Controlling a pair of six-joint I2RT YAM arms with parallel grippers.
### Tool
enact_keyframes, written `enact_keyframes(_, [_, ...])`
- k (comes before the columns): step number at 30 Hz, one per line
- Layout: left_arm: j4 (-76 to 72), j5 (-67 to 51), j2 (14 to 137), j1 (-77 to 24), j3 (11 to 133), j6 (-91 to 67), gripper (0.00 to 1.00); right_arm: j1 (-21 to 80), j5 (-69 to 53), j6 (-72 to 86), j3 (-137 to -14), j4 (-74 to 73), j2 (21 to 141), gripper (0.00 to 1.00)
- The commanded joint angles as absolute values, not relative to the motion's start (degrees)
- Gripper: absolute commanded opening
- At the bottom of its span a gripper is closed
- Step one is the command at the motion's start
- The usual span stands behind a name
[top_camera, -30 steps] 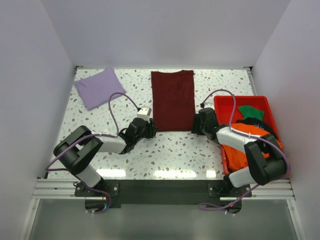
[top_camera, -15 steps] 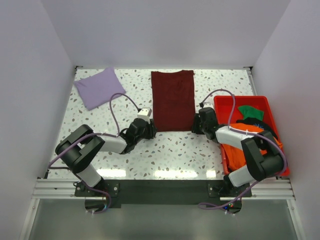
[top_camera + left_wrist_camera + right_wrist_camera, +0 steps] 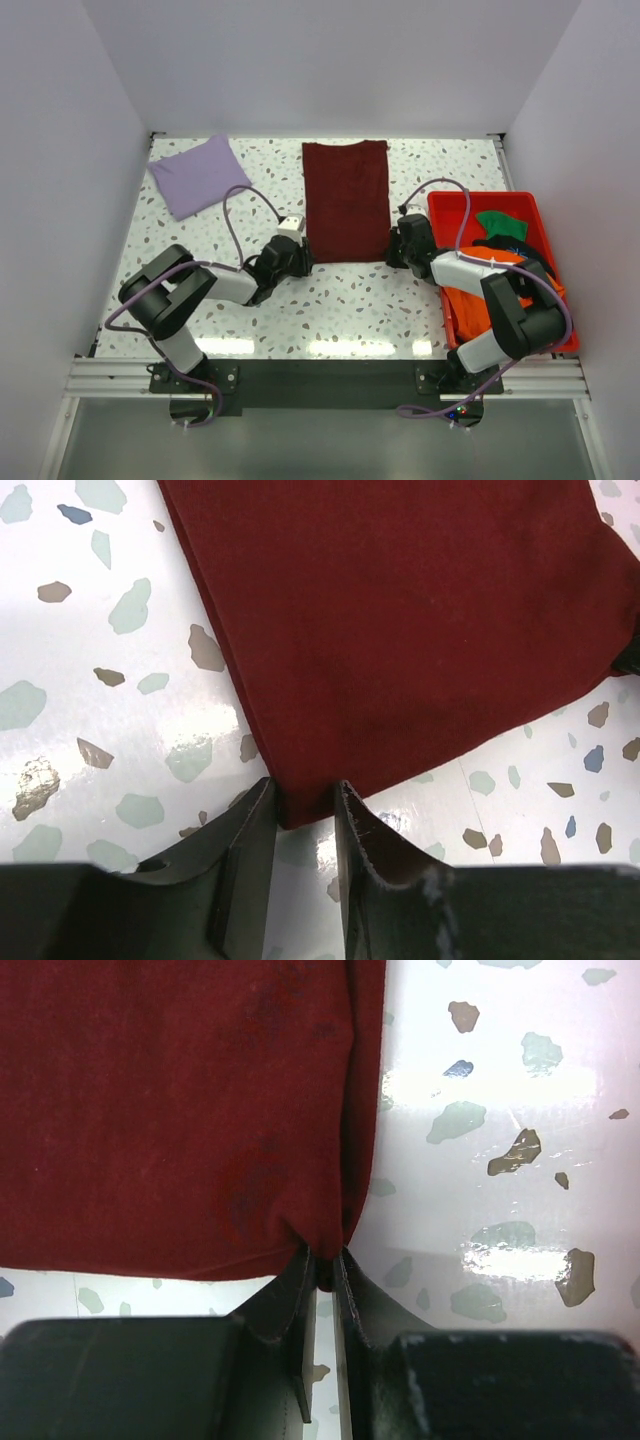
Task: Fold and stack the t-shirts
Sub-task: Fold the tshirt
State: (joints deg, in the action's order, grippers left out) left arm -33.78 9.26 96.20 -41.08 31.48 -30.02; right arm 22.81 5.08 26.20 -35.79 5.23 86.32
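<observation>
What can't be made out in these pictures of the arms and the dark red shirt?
- Top view: the clothes in the red bin lie partly under the right arm; their number is unclear.
- Top view: left gripper and right gripper hide their fingertips beneath their own bodies.
- Wrist views: most of the maroon t-shirt is cut off by the frame edges.
- Left wrist view: whether the fingers pinch its corner is unclear.

The right gripper (image 3: 323, 1260) has closed its jaws onto the maroon t-shirt (image 3: 180, 1110) at its near right corner. The left arm (image 3: 165, 300) has swung its elbow slightly inward.
</observation>
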Motion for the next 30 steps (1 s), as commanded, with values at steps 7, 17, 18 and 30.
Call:
enact_keyframes(7, [-34.28,9.49,98.26,-41.4,32.7,-30.94,0.12,22.76,4.92,26.1,-36.39,3.6,86.84,0.06])
enact_keyframes(17, [-32.96,9.58,92.73,-41.4,29.71,-31.38,0.0,22.85,3.52,26.63,-34.46,0.18,79.29,0.0])
enact_keyframes(18, [-32.78,9.58,91.85,-41.4,29.36,-31.46,0.0,22.85,2.99,26.72,-34.11,0.18,78.32,0.0])
enact_keyframes(30, [-24.19,7.91,72.97,-42.98,23.82,-33.48,0.0,30.84,6.94,27.68,-33.92,-15.02,61.01,0.0])
